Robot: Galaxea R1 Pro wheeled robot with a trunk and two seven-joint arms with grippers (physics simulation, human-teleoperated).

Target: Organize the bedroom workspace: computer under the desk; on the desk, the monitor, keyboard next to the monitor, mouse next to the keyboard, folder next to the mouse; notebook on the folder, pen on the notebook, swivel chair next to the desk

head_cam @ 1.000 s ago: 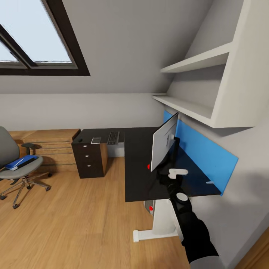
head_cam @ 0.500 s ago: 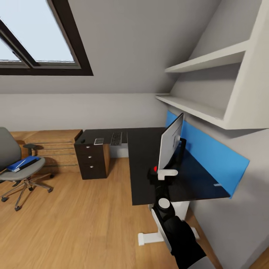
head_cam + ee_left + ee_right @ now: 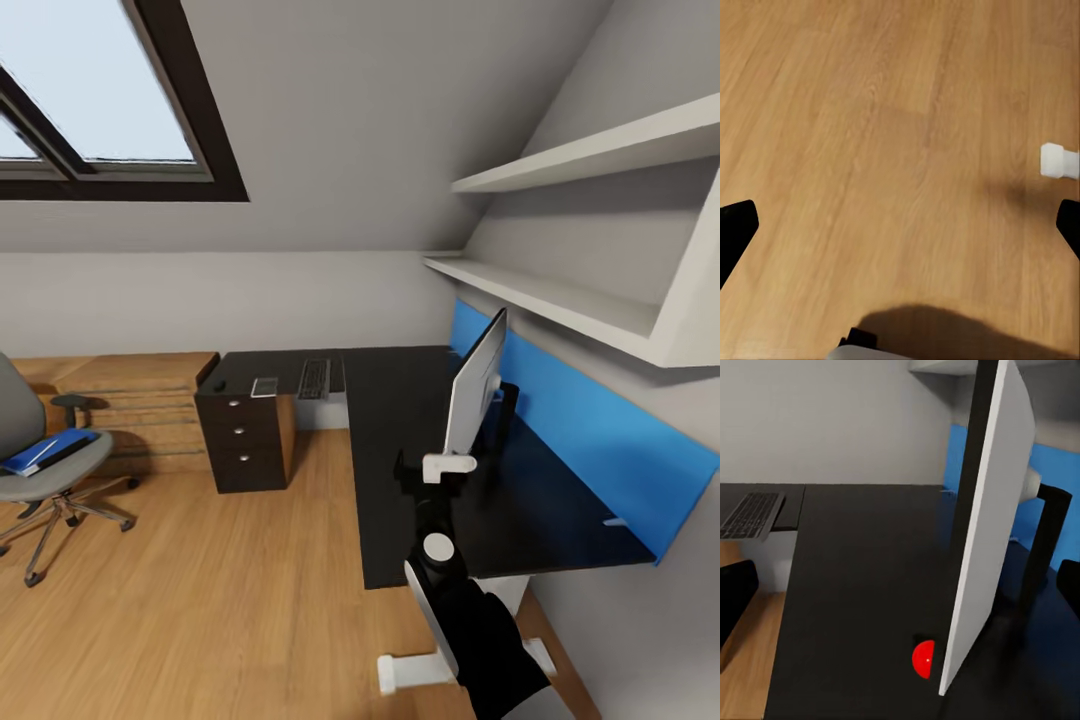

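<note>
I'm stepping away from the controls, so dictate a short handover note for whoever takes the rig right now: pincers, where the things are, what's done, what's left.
Right pincer: open, empty, at the near edge of the wide silver-backed monitor, jaws either side of it, not closed.
Left pincer: open, empty, above the wood floor.
Done: monitor upright on the glossy black desk.
Dark-keyed slim keyboard and small grey notebook lie at the desk's far end, apart from the monitor.
Bright blue folder lies on the grey swivel chair, which stands away from the desk.
Left: keyboard, mouse, folder, notebook, pen, chair. Pen and computer unconfirmed.
</note>
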